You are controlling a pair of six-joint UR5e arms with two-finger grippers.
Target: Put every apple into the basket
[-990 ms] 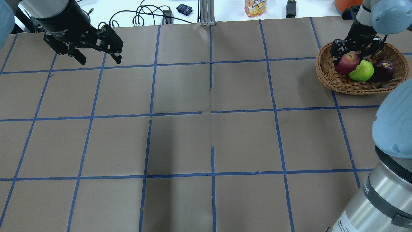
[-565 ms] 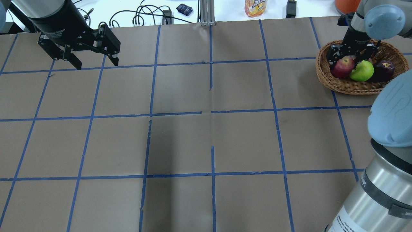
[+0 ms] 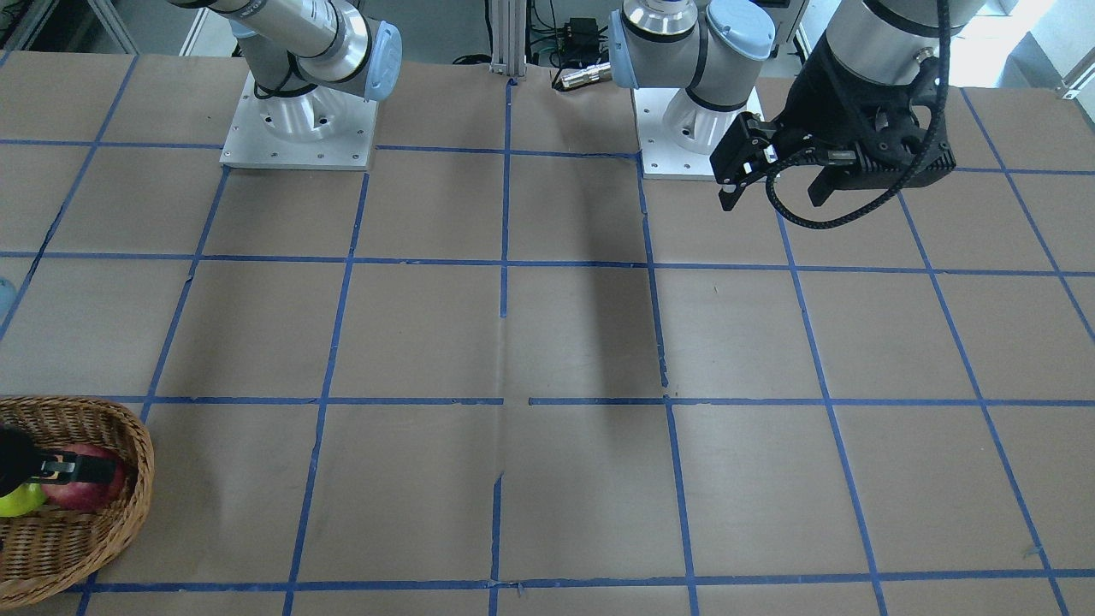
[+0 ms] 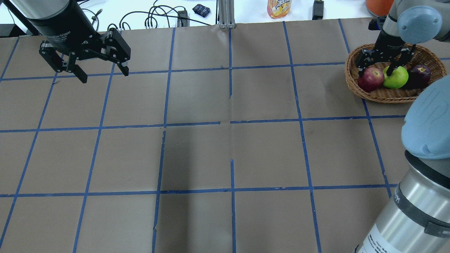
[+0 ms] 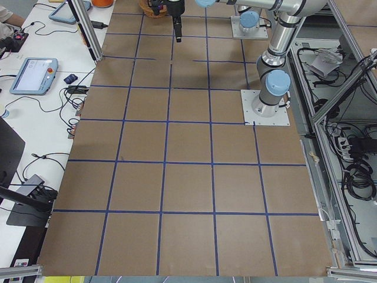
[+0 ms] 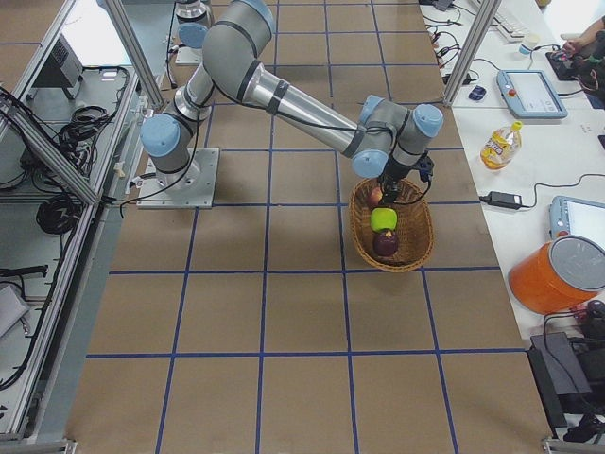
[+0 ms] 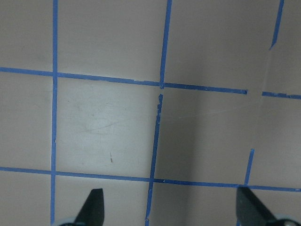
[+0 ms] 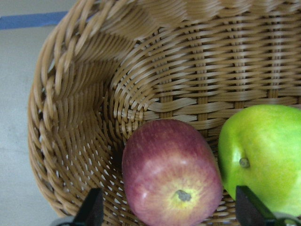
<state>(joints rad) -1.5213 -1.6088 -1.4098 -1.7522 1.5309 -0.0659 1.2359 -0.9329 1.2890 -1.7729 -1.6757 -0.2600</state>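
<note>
The wicker basket (image 4: 351, 82) stands at the table's far right. In it lie the red apple (image 4: 370, 80), the yellow-green apple (image 4: 396, 78) and the dark maroon apple (image 4: 419, 74). My right gripper (image 4: 375, 71) hangs open just above the red apple, one finger on each side, not gripping it. In the right wrist view the red apple (image 8: 171, 172) rests on the basket floor (image 8: 188, 94) between the spread fingertips (image 8: 91, 209), with the green apple (image 8: 263, 155) touching it. My left gripper (image 4: 103, 72) is open and empty above the far left of the table.
A juice bottle (image 4: 278, 7), cables (image 4: 154, 17) and a small dark pouch (image 4: 201, 10) lie beyond the table's far edge. An orange container (image 4: 378, 4) stands behind the basket. Blue tape lines grid the brown table (image 4: 228, 140).
My right gripper lowered the red apple into the basket and opened; the apple now rests beside the green one. My left gripper drifted slightly left.
</note>
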